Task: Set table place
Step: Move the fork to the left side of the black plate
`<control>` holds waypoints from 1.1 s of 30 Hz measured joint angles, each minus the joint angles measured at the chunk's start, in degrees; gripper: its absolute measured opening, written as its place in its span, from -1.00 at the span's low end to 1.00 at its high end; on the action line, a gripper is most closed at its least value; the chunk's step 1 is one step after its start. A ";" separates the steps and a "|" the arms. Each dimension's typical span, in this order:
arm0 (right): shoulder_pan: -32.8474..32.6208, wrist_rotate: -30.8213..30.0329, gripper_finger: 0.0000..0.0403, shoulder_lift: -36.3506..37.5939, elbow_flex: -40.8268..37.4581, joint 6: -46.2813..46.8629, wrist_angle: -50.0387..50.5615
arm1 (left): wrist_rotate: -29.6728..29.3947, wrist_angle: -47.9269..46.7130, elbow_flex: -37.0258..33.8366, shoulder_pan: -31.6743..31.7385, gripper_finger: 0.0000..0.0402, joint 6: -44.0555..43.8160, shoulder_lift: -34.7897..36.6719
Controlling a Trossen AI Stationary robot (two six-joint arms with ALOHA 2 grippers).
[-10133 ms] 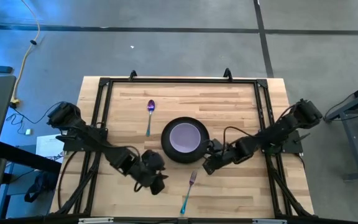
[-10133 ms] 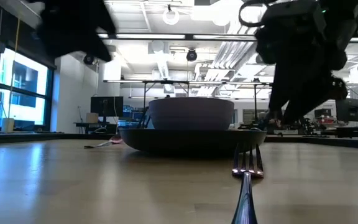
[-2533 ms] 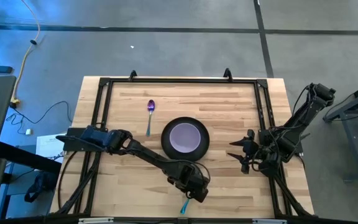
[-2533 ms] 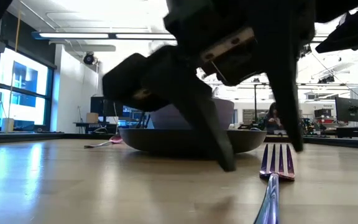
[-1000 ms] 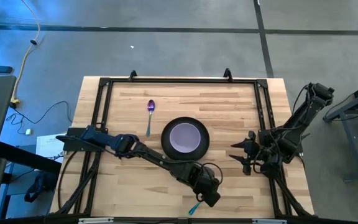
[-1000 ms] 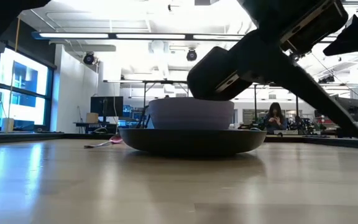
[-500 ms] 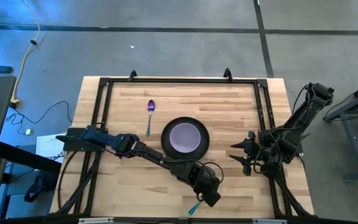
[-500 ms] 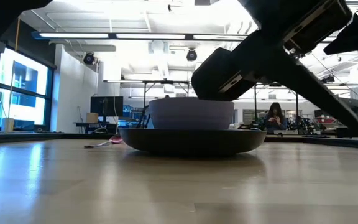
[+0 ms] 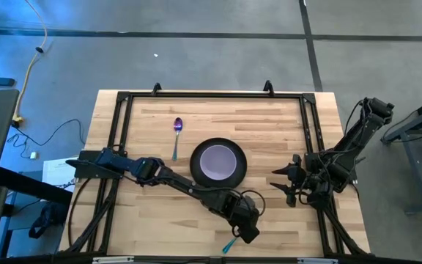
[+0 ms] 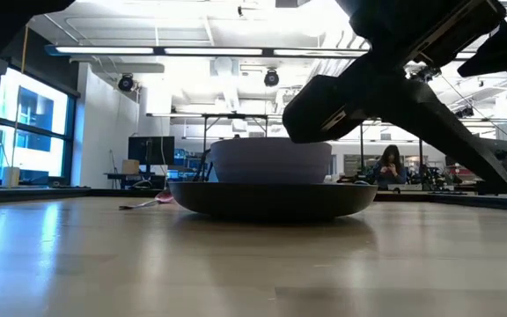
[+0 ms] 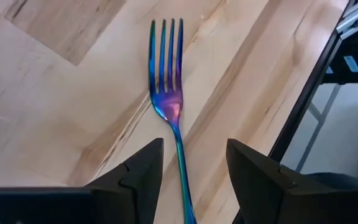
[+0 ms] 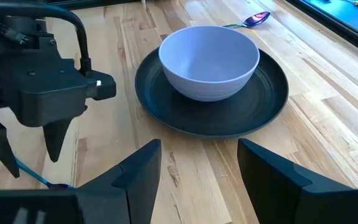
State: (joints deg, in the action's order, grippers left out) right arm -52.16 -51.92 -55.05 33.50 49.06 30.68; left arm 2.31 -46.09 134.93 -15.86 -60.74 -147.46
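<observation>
The fork [image 11: 169, 106] lies flat on the table near its front edge; its teal handle end [image 9: 228, 246] shows in the high view. My left gripper [image 11: 191, 180] is open and slants down over the fork. One finger stands on each side of the handle, apart from it. The dark grey plate [image 9: 196, 176] sits mid-table with the lavender bowl [image 9: 217, 161] in it. The spoon [image 9: 176, 133] lies on the table left of the plate. My right gripper [image 9: 280, 181] waits open near the table's right edge, holding nothing.
A black metal frame [image 9: 119, 147] runs around the tabletop, and its near rail [image 11: 303, 106] lies close to the fork. Bare wood lies between the plate and my right gripper [image 12: 199, 143]. A person sits far off in the room [image 10: 388, 164].
My left gripper has rolled a little about the line it points along, moving from beside the plate to over the fork. The fork has moved; the plate, bowl and spoon have not.
</observation>
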 joint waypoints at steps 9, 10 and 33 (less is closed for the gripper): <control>0.00 0.00 0.01 0.00 0.00 -0.02 0.21 | 3.10 1.60 0.08 0.02 -0.18 -1.58 -1.81; 0.00 0.00 0.01 0.00 0.01 -0.02 0.17 | 3.43 1.62 0.09 0.02 -0.18 -2.06 -2.13; 0.02 0.00 0.01 0.02 0.02 0.44 1.01 | 5.22 1.29 -0.02 0.04 -0.18 -4.50 -2.89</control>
State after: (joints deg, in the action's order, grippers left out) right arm -52.14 -51.92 -55.02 33.52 49.50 31.68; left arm 7.52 -44.80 134.91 -15.81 -65.24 -150.34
